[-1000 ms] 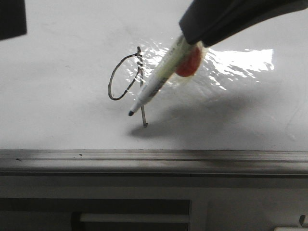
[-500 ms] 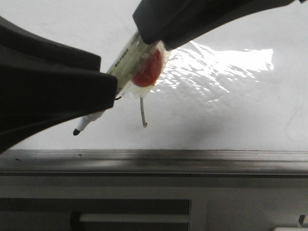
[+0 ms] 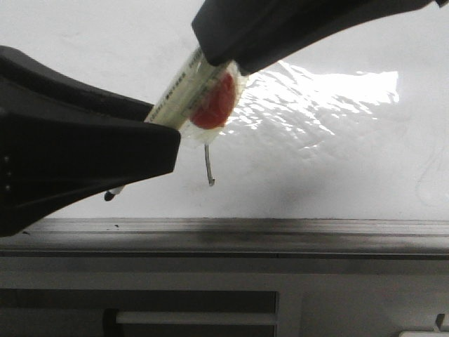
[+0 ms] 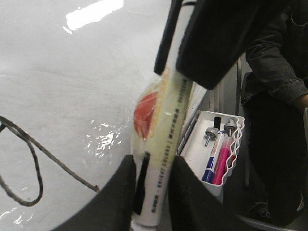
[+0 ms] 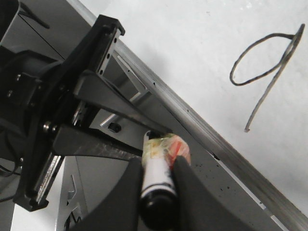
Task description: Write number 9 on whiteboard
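On whiteboard (image 3: 337, 168), left claw (image 3: 158, 144) hides number 9's (image 3: 208, 168) loop.

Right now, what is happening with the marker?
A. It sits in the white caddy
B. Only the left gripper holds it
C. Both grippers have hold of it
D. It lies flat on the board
C: the marker runs from the right gripper above to the left gripper near its tip, fingers closed around it in both wrist views.

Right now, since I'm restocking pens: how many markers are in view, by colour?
Pale marker, held in the right gripper: 1
Blue marker in the white tray: 1
Pink marker in the same tray: 1
Total: 3
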Tool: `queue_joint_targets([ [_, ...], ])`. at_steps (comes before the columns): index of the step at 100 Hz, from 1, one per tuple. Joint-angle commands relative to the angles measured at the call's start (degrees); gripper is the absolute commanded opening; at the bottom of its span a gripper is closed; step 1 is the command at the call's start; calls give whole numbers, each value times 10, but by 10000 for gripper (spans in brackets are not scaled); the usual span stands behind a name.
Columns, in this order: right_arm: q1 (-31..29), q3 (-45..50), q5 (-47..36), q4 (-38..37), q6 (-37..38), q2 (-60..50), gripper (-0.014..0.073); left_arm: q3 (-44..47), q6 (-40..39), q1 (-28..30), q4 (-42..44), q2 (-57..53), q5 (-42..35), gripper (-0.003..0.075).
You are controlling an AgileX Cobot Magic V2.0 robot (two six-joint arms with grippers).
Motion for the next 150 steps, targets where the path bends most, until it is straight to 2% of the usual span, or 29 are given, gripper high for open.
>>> queue_joint_targets([
  [1, 0, -16, -24, 12, -5, -7, -50, -15, -7, -3, -21, -6, -45, -5],
  [3, 0, -16, -24, 12, -5, -7, -50, -15, -7, -3, -21, -6, -45, -22],
  [19, 0, -16, -25, 12, -5, -7, -48, -15, -9, -3, -19, -6, -45, -20],
  [26, 0, -16, -28, 12, -5, -7, -14, -15, -10, -3, -19, -6, -45, -20],
  [33, 0, -16, -29, 12, -5, -7, 72, -15, -22, -3, -28, -6, -45, -20],
  [45, 0, -16, -34, 12, -5, -7, 274, -15, -69, -3, -88, -6, -45, -20],
  [53, 0, -16, -37, 12, -5, -7, 337, -13, -72, -3, -140, -6, -44, -20],
  [64, 0, -16, -37, 12, -5, -7, 335, -8, -72, -3, -232, -6, -37, -20],
  [93, 0, -16, -28, 12, -5, -7, 335, -8, -70, -3, -410, -6, 30, -20],
  [115, 0, -16, -26, 12, -5, -7, 335, -8, -48, -3, -458, -6, 39, -21],
  [150, 0, -16, -26, 12, -5, -7, 335, -8, -51, -3, -458, -5, 55, -20],
])
